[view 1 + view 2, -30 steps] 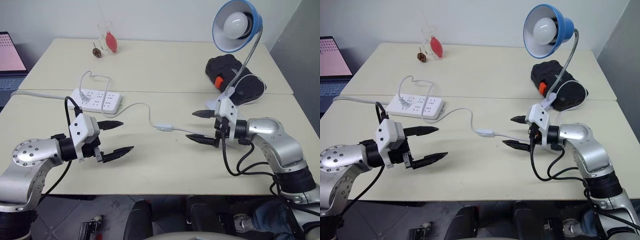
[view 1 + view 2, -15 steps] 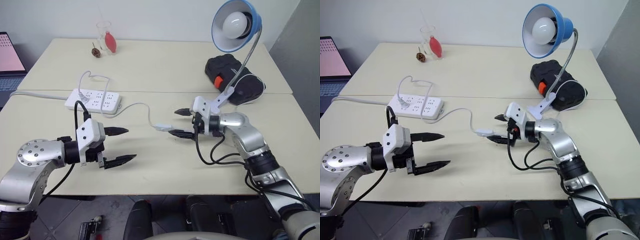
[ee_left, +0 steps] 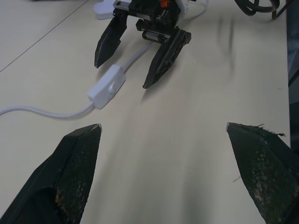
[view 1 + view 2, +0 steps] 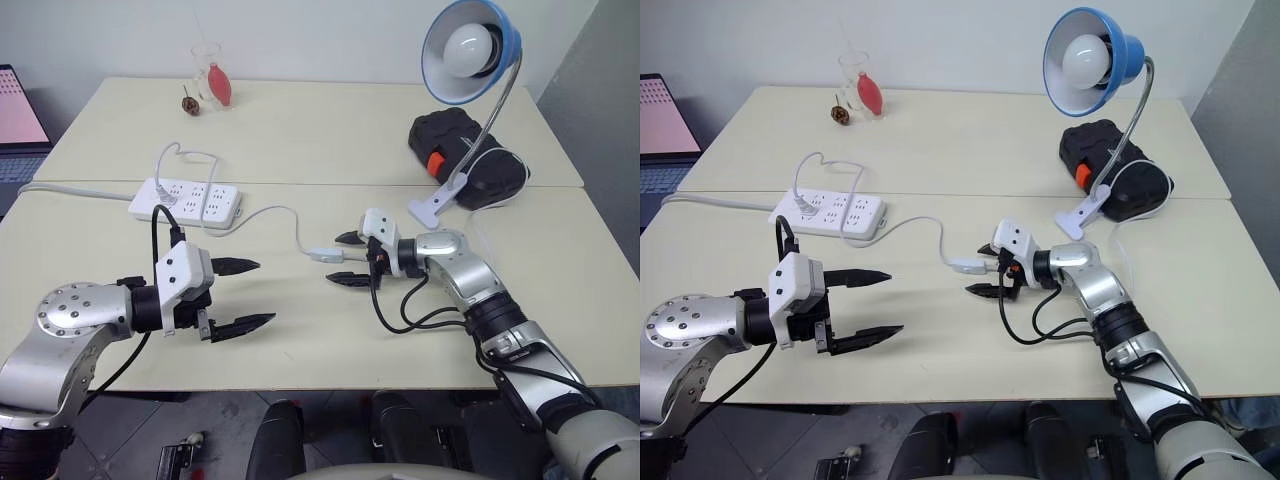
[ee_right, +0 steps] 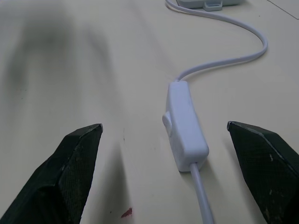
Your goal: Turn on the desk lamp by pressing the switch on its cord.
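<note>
The switch (image 5: 186, 126) is a flat white oblong with a raised rocker on one side – a detail the head views miss – lying between the right gripper's (image 4: 346, 258) spread fingers, untouched. Left gripper (image 4: 240, 296) open, well apart from the switch.

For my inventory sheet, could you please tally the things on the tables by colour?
White: 3 (power strip, switch, cord)
Blue: 1 (desk lamp)
Black: 1 (case)
Red: 1 (bulb-shaped item beside the clear glass)
Brown: 1 (small object)
Clear: 1
Total: 8
</note>
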You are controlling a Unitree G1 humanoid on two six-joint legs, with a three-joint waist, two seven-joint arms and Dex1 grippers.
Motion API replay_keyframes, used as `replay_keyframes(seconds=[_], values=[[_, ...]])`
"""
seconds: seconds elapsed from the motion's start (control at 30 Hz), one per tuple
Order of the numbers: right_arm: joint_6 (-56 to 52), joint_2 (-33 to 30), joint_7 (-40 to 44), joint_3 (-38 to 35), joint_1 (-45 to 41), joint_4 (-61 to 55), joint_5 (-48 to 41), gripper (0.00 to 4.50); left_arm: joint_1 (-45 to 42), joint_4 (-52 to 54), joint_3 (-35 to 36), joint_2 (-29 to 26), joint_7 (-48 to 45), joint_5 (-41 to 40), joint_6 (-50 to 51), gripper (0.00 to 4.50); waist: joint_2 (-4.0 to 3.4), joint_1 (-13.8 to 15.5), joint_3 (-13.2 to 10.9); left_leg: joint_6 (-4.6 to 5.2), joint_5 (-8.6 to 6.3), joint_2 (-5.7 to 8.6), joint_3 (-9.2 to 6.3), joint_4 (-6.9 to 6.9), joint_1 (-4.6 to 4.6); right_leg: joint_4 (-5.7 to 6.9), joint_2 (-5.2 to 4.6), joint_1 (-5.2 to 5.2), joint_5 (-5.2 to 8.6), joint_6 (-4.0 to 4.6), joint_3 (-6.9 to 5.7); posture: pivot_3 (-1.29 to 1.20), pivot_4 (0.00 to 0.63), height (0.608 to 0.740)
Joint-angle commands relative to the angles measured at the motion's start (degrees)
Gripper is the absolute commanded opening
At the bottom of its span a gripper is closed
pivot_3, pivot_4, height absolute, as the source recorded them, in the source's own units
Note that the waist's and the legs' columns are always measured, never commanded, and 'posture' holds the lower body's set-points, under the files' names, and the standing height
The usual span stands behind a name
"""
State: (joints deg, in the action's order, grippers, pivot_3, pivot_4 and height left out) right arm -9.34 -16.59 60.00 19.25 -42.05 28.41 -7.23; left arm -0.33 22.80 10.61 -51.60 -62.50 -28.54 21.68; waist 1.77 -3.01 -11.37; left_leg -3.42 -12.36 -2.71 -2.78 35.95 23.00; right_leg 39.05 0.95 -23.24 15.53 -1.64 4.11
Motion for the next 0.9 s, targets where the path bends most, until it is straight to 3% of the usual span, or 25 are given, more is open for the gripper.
replay_keyframes(seconds=[0.03, 0.13, 0.6, 0.77, 0.9], values=[[2.0, 0.8, 0.3, -1.5, -2.2, 2.2, 0.6, 4.32, 0.1, 1.6, 1.1, -0.1, 0.4, 0.4, -1.4, 4.49, 0.0, 0.0, 0.0, 0.0, 0.0, 0.0, 0.0, 0.0, 0.0, 0.0, 0.0, 0.0, 0.0, 0.0, 0.0, 0.0, 0.15, 0.74], [2.6, 1.3, 0.5, -1.8, -2.6, 3.6, 0.7, 3.79, 0.2, 1.5, 1.0, -0.2, 0.5, 0.6, -1.8, 4.5, -0.01, -0.1, 0.0, 0.0, 0.0, 0.0, -0.01, -0.01, 0.0, 0.0, 0.0, 0.0, 0.0, 0.01, -0.01, 0.0, 0.15, 0.74], [6.2, 0.1, 3.7, -0.7, -2.8, 4.2, 3.3, 0.36, -0.8, 0.3, 0.5, 1.4, 1.9, 1.5, -3.8, 4.5, -0.01, -0.2, 0.0, 0.0, 0.0, 0.0, -0.01, -0.01, 0.0, 0.0, 0.0, 0.0, 0.0, 0.01, 0.0, 0.0, 0.15, 0.74], [4.9, -0.6, 5.8, -1.2, -2.2, 1.2, 2.5, 0.35, -1.1, 0.3, 0.1, 1.9, 2.2, 1.8, -4.0, 4.5, -0.01, -0.2, 0.0, 0.0, 0.0, 0.0, -0.01, -0.01, 0.0, 0.0, 0.0, 0.0, 0.0, 0.01, 0.0, 0.0, 0.15, 0.74], [-2.3, -2.6, 10.0, -2.6, -1.7, -6.6, -1.8, 0.35, -2.1, 0.8, 0.4, 2.2, 2.4, 0.3, -2.7, 4.5, -0.02, -0.2, 0.0, 0.0, 0.0, 0.0, -0.02, -0.01, 0.01, 0.01, 0.0, 0.0, 0.0, 0.01, -0.01, 0.0, 0.15, 0.74]])
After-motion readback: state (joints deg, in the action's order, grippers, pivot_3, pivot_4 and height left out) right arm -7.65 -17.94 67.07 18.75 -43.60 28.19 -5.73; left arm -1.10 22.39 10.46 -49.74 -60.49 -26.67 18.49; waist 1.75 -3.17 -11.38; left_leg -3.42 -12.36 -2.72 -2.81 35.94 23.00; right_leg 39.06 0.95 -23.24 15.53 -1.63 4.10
